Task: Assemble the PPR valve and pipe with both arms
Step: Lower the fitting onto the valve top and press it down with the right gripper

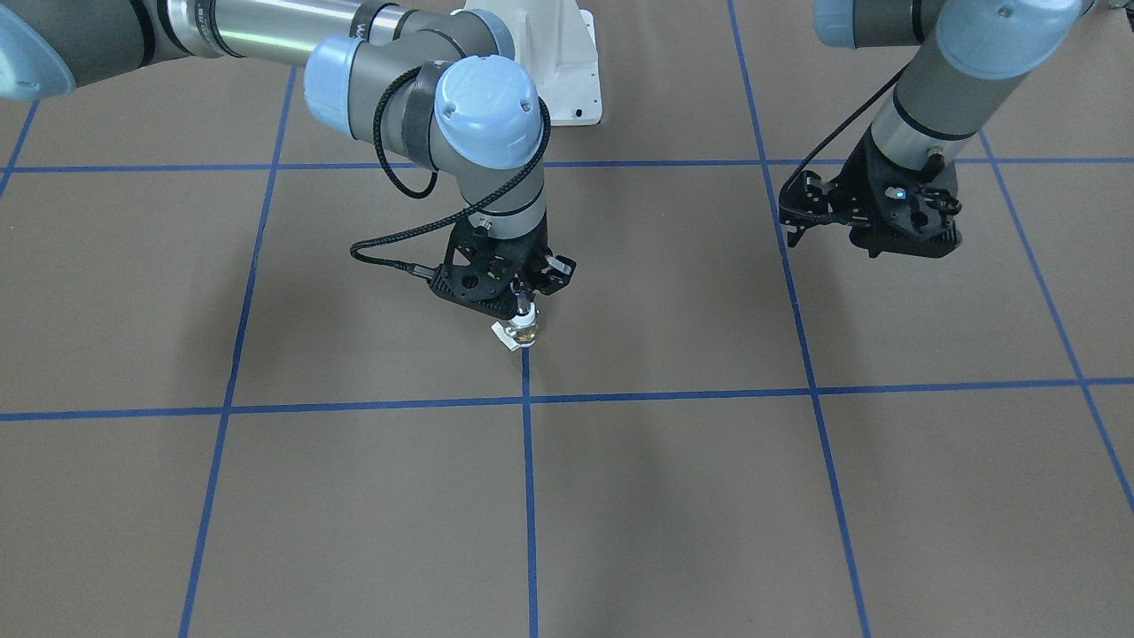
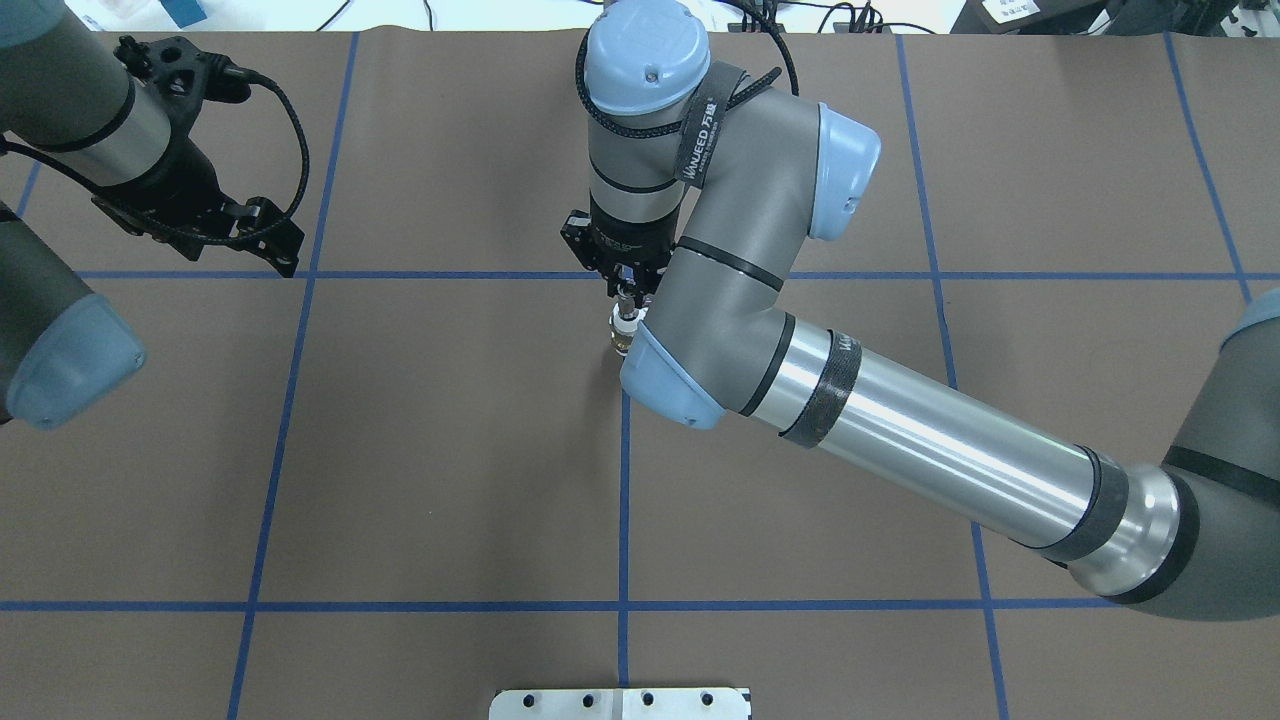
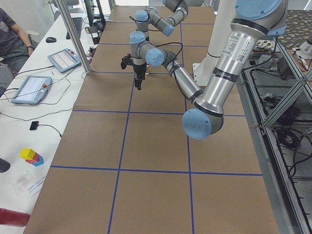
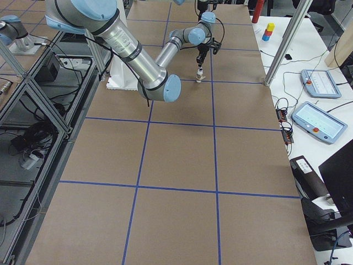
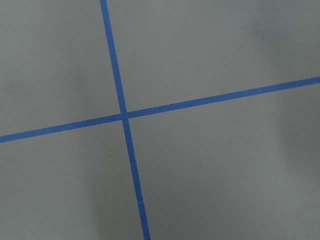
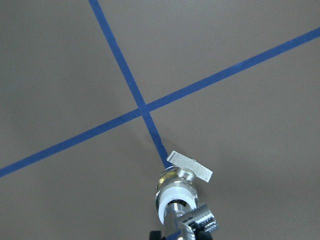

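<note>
Two grey tubular arms with light-blue joint caps reach over a broad worktop (image 1: 673,496) of matte brown paper, ruled into squares by strips of blue tape (image 1: 529,496). A white metal pedestal (image 1: 571,84) stands at the robot's side of it. Along one long edge runs a white bench (image 3: 19,146) with two tablet-like pendants (image 3: 30,88) and a seated person (image 3: 12,41). Near the middle, at the end of a tape line, the stubby PPR valve (image 6: 176,192) stands upright: a white plastic collar over a brass-coloured body, with a pale flat lever tab (image 6: 190,166) jutting sideways. The small shiny chrome pipe (image 6: 196,220), threaded on its side stub, sits on the valve's top end. The black right end effector (image 1: 525,299) is clamped on that pipe from above. The black left end effector (image 2: 280,250) hangs well apart over bare paper; its fingers are wide apart.
</note>
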### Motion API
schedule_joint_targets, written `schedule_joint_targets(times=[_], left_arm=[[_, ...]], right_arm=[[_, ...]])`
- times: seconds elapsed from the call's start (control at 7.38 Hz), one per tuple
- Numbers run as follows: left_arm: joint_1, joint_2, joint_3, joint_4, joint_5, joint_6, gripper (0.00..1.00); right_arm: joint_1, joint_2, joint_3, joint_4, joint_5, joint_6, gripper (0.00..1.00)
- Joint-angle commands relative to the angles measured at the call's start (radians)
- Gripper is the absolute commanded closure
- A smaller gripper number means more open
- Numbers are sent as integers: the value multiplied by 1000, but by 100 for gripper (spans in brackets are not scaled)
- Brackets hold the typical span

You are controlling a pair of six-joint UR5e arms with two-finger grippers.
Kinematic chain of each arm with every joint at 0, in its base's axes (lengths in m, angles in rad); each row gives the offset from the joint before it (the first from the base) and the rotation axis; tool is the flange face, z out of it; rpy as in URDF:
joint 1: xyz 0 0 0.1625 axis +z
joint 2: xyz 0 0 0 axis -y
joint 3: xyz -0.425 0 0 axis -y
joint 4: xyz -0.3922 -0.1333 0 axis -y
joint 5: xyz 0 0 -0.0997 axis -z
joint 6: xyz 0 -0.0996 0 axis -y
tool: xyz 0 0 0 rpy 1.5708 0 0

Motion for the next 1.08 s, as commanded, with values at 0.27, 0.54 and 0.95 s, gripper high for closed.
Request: schedule_joint_targets(times=[0.27,0.54,0.95], left_arm=[[0,-3,-1,0,0,0,1],[0,-3,-1,0,0,-2,1],[3,-5,-11,-2,-2,-34,1]], right_arm=[[-1,-1,-1,-1,3,0,100],[-3,4,-14,-1,3,-2,100],[-3,4,-23,0,3,-3,100]])
